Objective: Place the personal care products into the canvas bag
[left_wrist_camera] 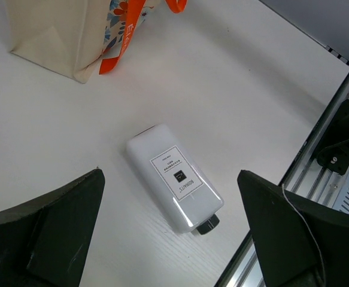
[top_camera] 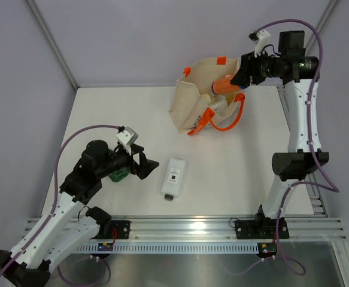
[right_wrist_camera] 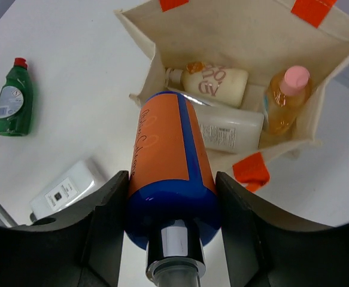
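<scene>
Orange blue-capped plastic bottle (right_wrist_camera: 168,161) gripped near cap end in right jaws over beige canvas bag (right_wrist_camera: 234,30); likely rigid, slick. Left jaws open.

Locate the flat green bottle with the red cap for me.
The flat green bottle lies on the white table, left side, mostly hidden beneath the left gripper in the top view; the white rectangular bottle is its nearest neighbour, to its right.

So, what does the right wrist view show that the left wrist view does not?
Only right wrist: the right pincer shut on the orange bottle, three bottles inside the canvas bag, the green bottle. Only left wrist: the open left pincer, the metal rail. Both: the canvas bag and the white bottle lying flat.
</scene>
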Robot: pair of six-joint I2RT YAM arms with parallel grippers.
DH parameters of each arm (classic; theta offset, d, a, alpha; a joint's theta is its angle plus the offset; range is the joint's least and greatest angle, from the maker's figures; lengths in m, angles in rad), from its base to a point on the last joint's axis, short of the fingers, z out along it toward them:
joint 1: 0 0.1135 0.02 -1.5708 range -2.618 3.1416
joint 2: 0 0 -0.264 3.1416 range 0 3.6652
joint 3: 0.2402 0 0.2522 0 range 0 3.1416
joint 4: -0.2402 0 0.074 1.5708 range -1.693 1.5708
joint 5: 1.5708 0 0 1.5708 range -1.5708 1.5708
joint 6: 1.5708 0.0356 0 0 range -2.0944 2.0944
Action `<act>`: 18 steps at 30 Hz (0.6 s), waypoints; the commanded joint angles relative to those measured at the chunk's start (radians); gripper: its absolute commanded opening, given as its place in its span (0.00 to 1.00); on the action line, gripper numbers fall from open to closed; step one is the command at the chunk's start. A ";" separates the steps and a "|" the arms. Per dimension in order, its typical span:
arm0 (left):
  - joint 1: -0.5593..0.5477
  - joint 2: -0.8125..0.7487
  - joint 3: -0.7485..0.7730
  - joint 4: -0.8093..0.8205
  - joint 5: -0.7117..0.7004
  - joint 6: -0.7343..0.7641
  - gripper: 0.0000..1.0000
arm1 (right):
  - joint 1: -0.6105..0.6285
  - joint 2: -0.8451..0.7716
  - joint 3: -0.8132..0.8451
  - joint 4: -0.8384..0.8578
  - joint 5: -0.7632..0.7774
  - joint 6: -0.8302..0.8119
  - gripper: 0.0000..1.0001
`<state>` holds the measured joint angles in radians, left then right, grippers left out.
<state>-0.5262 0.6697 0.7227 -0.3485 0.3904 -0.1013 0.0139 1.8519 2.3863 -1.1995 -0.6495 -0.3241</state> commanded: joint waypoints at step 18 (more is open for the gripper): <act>-0.128 0.370 0.070 0.022 -0.269 -0.250 0.99 | 0.192 0.314 -0.153 0.580 0.347 0.030 0.31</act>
<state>-0.5961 0.9737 0.7368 -0.3283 0.2565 -0.2947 0.1791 2.2398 2.2288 -0.7635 -0.3584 -0.2790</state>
